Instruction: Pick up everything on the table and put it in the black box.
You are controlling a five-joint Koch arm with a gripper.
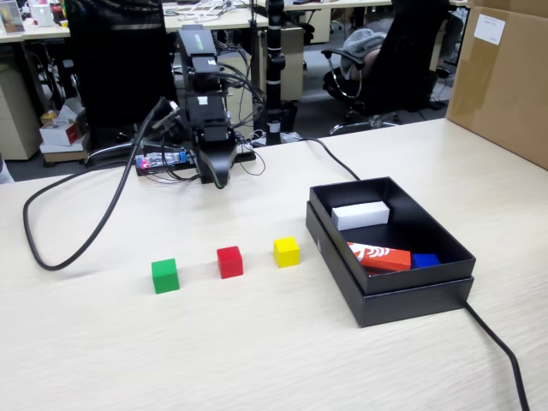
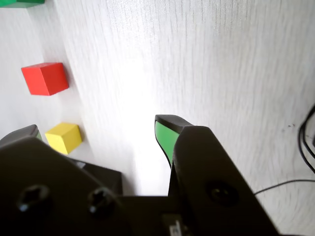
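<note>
The gripper [image 2: 98, 130] is seen parted in the wrist view, its green-lined jaws well apart with nothing between them; in the fixed view it hangs folded at the arm's base near the far edge of the table [image 1: 257, 360]. No cube has been reached yet, so the first pick is judged to be the step in hand.

Three cubes lie in a row toward the middle of the table: the green cube [image 1: 165, 276], the red cube [image 1: 229, 261] and the yellow cube [image 1: 287, 252], each apart from its neighbours. The yellow cube, nearest the black box [image 1: 411, 295], is probably best taken first: the jaws should be lowered squarely over two opposite faces and closed only once the cube is centred.

Inside the box a white block [image 1: 360, 214], a red-orange printed block [image 1: 379, 256] and a blue piece [image 1: 425, 259] already lie, so a release over the bare floor is advised. A thick black cable [image 1: 77, 244] loops on the table left of the cubes, clear of the path. A brown carton [image 1: 501, 81] stands at the far right corner.
</note>
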